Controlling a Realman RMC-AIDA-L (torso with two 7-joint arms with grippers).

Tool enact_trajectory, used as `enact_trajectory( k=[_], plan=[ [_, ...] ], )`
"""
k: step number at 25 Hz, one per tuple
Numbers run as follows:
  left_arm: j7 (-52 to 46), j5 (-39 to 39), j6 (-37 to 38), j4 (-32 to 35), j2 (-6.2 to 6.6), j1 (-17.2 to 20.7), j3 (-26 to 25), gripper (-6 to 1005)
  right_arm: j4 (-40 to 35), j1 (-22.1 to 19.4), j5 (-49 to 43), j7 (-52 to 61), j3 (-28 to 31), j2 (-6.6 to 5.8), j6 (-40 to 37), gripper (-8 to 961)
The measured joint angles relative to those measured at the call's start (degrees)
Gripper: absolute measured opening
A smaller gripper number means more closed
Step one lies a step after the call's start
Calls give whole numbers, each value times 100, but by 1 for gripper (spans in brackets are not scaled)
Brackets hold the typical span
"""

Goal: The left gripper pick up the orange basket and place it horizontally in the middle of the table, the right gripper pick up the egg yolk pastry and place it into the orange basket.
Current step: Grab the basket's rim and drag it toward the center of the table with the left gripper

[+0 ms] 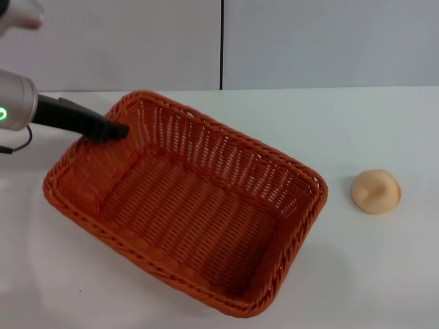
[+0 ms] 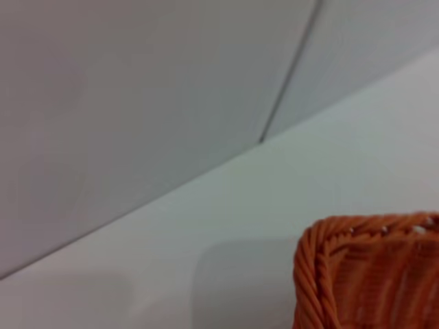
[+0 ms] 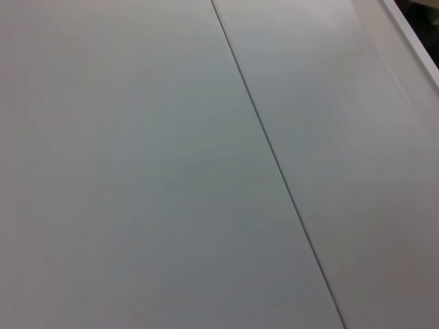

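The orange basket (image 1: 185, 205) lies at a slant across the white table (image 1: 384, 274), one corner toward the far left. My left gripper (image 1: 113, 129) reaches in from the left and sits right at the basket's far-left rim, its black tip overlapping the braided edge. In the left wrist view only one braided corner of the orange basket (image 2: 357, 274) shows. The egg yolk pastry (image 1: 375, 191) rests on the table to the right of the basket, a hand's width from its right corner. My right gripper is out of view; its wrist camera shows only plain wall panels.
A grey panelled wall (image 1: 309, 41) with a dark vertical seam (image 1: 221, 44) stands behind the table's far edge. Bare tabletop lies around the pastry and in front of the basket.
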Motion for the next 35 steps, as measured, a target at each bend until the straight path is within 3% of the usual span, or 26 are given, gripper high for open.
enact_trajectory(
  k=[6,15,25,35],
  plan=[
    [-563,-722,75,507,30,335,-85,186,-12,25,0,0,0,-6,86,810],
    [-760,-1811,73,819,20,1216,-653,179,-29,62,0,0,1,-17,238,809],
    [-148,-3608,-323,-21,-2,2076,-646,198,-29,219,1,0,1,-13,409,807],
    [265,-4070,-601,-871,-19,2294,-607,221,-34,274,1,0,0,-11,570,805]
  ],
)
